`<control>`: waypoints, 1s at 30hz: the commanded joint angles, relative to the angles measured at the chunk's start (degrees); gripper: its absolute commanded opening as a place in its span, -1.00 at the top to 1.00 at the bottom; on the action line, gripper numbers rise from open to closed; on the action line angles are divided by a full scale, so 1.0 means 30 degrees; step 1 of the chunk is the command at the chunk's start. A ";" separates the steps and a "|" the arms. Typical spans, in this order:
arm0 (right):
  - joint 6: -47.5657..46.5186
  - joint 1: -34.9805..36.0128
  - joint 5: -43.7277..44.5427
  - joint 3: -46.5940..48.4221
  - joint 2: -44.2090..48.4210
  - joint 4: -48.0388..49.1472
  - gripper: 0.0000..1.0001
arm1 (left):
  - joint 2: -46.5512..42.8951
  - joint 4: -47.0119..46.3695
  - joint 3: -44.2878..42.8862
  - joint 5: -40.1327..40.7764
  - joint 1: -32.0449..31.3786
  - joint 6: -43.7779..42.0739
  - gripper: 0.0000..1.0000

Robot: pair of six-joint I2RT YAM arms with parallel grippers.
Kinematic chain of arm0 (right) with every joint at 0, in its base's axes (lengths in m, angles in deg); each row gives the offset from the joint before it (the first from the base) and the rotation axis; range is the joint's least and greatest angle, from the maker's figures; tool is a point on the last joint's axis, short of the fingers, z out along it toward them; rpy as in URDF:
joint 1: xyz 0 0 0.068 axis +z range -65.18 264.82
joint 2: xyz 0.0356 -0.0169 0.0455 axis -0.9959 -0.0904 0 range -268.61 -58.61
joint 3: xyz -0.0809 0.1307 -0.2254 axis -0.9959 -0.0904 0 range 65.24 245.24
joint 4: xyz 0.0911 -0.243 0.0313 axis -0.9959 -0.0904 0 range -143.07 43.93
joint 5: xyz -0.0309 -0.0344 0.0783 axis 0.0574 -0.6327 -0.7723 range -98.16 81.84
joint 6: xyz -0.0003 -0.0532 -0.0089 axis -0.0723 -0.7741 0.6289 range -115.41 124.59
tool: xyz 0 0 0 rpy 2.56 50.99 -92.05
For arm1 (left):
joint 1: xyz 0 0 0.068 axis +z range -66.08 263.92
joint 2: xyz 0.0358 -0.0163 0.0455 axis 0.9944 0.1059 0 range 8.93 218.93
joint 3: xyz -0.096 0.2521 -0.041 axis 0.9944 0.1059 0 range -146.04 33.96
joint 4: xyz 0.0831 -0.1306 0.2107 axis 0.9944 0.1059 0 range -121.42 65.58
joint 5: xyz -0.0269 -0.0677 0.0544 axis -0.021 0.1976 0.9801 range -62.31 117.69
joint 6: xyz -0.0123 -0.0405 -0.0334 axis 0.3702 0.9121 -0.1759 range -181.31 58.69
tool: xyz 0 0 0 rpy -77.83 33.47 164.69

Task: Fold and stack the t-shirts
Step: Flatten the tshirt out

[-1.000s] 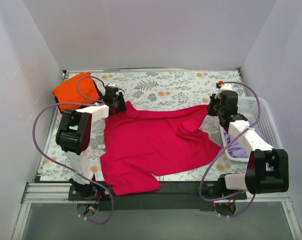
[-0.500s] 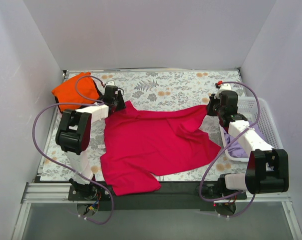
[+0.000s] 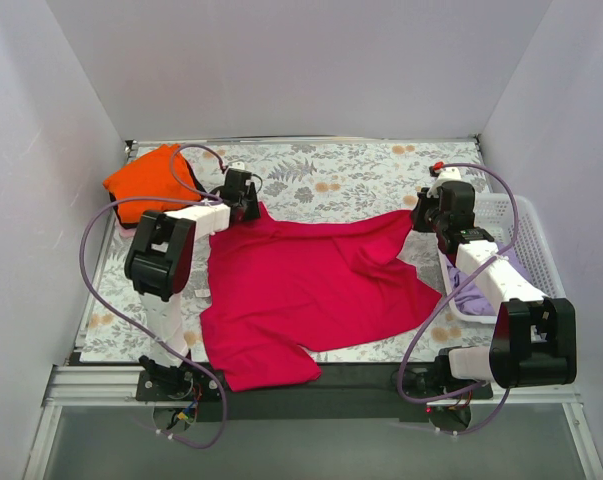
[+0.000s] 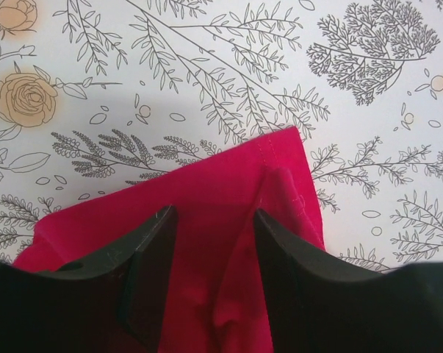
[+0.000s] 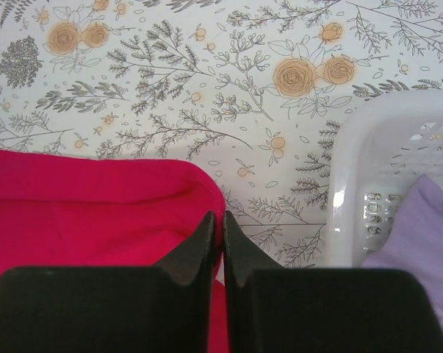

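Floral-print tabletop (image 3: pixel 341 170) inside a plain white booth, with the crimson t-shirt (image 3: pixel 301 290) spread rumpled across the middle. One piece of it hangs over the near edge.

The left gripper (image 4: pixel 214 220) sits at the shirt's far-left corner with its jaws apart. They straddle a little raised fold of red cloth and aren't clamped on anything. The right gripper (image 5: pixel 221 220) is at the far-right corner with its fingers pressed together, and it looks pinched on the hem there.

So the shirt's far edge runs pretty much straight across between the two grippers, and the rest of the cloth lies toward the arm bases. My guess is the left needs to close on that fold before both can lift or drag evenly.

The orange t-shirt (image 3: pixel 146 180) sits bunched at the far-left corner of the table. The lavender t-shirt (image 3: pixel 471 300) is in the white basket (image 3: pixel 501 205) on the right.
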 commanded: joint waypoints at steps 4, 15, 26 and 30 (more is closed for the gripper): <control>-0.0215 -0.0066 -0.0358 -0.0135 0.0149 0.0681 0.97 | 0.0475 0.1813 -0.0852 0.1241 -0.0533 -0.0647 0.13; -0.0215 -0.0096 -0.0328 -0.0194 0.0325 0.0681 0.97 | 0.0742 0.2548 -0.1585 0.2001 -0.0533 -0.0734 1.00; -0.0127 0.0314 -0.0593 0.0068 0.2023 0.1178 0.97 | -0.2714 0.1025 -0.1879 0.2675 -0.0533 -0.1613 1.00; -0.0186 0.0344 -0.0534 0.0771 0.2405 0.1091 0.97 | -0.3770 0.0497 -0.1529 0.3145 -0.0504 -0.1701 1.00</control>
